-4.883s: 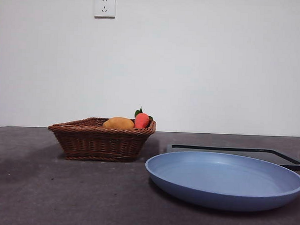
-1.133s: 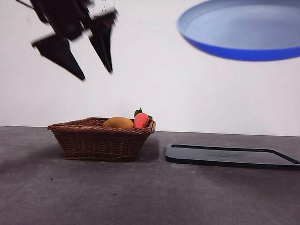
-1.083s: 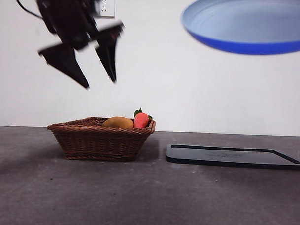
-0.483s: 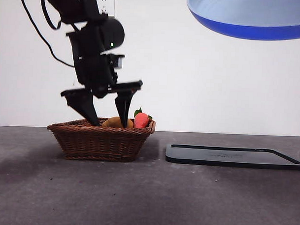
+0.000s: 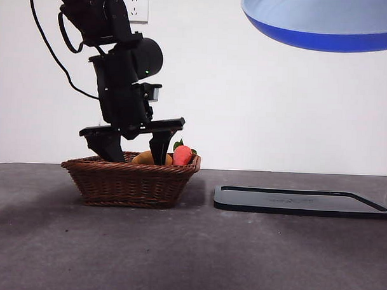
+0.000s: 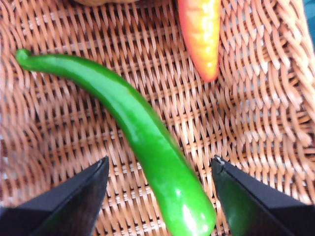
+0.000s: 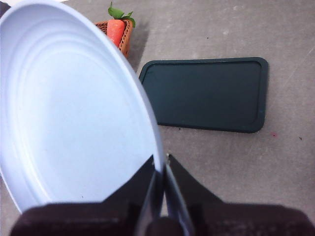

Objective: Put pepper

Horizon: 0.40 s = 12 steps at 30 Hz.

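Note:
The pepper (image 6: 147, 140) is a long glossy green vegetable lying on the woven floor of the wicker basket (image 5: 130, 178). My left gripper (image 6: 158, 172) is open, its jaws standing on either side of the pepper without touching it. In the front view that gripper (image 5: 135, 152) reaches down into the basket, and the pepper is hidden behind the basket wall. My right gripper (image 7: 161, 169) is shut on the rim of the blue plate (image 7: 74, 113), which it holds high in the air (image 5: 325, 25) at the upper right.
An orange-red carrot with green leaves (image 5: 182, 155) and a yellow-orange fruit (image 5: 145, 158) also lie in the basket. A flat dark tray (image 5: 299, 201) rests on the grey table to the right of the basket, below the raised plate.
The left gripper has come down from high above into the basket, jaws still open. The blue plate, lifted off the table earlier, has stayed high at the upper right.

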Tool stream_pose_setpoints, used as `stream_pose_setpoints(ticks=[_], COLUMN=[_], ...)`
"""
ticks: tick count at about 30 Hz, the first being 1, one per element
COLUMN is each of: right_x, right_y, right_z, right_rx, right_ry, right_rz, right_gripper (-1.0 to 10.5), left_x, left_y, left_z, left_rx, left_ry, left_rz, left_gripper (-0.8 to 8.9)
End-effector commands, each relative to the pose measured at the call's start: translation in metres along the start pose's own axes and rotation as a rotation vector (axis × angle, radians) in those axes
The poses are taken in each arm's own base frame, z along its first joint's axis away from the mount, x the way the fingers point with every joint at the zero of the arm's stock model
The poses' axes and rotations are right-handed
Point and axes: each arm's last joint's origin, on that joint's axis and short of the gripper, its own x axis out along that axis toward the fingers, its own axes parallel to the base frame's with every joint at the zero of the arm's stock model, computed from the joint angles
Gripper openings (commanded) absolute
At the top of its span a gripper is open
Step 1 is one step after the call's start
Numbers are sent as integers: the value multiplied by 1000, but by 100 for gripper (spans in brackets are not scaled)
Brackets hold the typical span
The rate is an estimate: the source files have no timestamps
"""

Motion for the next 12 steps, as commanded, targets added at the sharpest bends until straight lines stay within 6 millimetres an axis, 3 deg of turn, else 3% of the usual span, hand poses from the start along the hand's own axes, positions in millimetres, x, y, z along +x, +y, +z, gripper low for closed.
stream_pose_setpoints(ticks=[1, 7, 12], right_x=[-5, -4, -2], right_y=[2, 2, 2], right_z=[6, 6, 6], right_rx=[-4, -16, -17], right_ry=[-33, -33, -24], right_rz=[10, 10, 8], right_gripper=[6, 6, 6], left_x=[16, 16, 16], left_y=[-5, -9, -9], left_z=[-1, -2, -3], left_rx=[3, 12, 14], left_ry=[26, 16, 30], left_rz=[0, 17, 14], left_gripper=[362, 358, 220])
